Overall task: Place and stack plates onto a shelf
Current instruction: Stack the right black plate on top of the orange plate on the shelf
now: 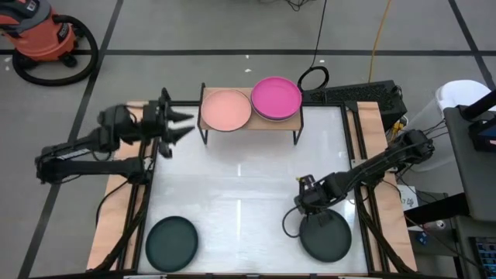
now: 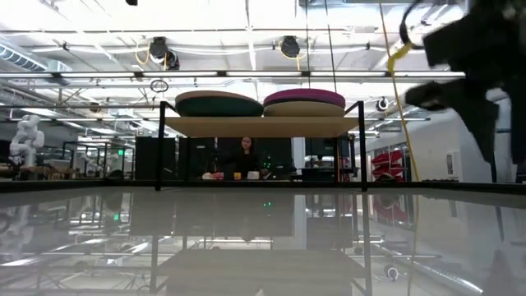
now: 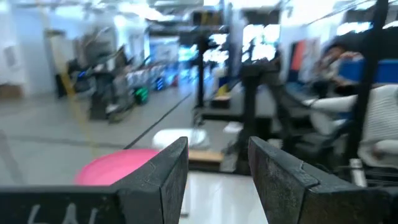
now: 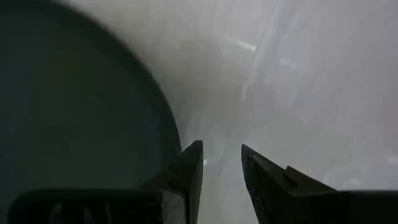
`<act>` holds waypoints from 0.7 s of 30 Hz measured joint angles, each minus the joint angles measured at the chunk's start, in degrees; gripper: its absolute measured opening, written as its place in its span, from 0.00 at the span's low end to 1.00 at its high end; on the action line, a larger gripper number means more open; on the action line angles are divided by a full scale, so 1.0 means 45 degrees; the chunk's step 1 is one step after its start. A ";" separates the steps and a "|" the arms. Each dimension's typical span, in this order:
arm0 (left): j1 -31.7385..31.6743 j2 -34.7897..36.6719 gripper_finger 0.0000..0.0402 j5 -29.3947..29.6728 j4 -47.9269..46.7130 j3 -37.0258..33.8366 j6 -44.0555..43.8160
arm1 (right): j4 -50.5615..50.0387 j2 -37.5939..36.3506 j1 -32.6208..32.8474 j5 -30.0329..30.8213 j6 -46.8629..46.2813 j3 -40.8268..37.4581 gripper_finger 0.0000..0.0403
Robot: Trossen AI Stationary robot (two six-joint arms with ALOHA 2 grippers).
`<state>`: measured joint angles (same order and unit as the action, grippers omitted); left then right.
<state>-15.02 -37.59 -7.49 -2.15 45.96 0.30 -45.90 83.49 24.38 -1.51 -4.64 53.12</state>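
The shelf (image 1: 248,128) stands at the table's far middle. On it a salmon plate (image 1: 225,110) lies left and a magenta plate (image 1: 276,98) tops a stack on the right; the low view shows both stacks (image 2: 263,103) from the side. A dark teal plate (image 1: 326,235) lies flat near the near right edge, and another (image 1: 172,242) lies near the near left. My left gripper (image 1: 180,124) hovers open and empty off the shelf's left end, with the magenta plate (image 3: 118,168) ahead of it. My right gripper (image 1: 305,198) is open, low over the right dark plate's (image 4: 74,106) far-left rim. My right gripper (image 4: 221,162) points down at the table, and one fingertip (image 4: 191,163) stands right beside the dark plate's rim (image 4: 171,134). The plate lies flat on the table. I cannot tell whether that fingertip touches it.
Wooden side boards (image 1: 116,209) run along both table sides, and a black cable loops from my right gripper's wrist by the right plate (image 1: 291,225). A red shop vacuum (image 1: 43,39) sits on the floor far left. A person (image 2: 246,154) sits beyond the table.
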 joint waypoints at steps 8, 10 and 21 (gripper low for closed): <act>0.1656 -0.0238 0.43 0.0042 0.3884 -0.3294 -0.0136 | 0.0408 -0.0003 0.0255 -0.0547 -0.1205 -0.0824 0.24; 0.1931 -0.0315 0.43 0.0376 0.4699 -0.3793 -0.0136 | 0.0434 -0.0003 0.0273 -0.0714 -0.1207 -0.0821 0.24; 0.2640 -0.0338 0.43 0.2018 0.5292 -0.5309 0.0063 | 0.0804 -0.0569 0.0350 -0.0701 -0.1701 -0.0006 0.24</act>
<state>-3.14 -39.11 1.60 21.66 22.07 0.58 -42.28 80.93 25.95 -4.66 -12.29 53.09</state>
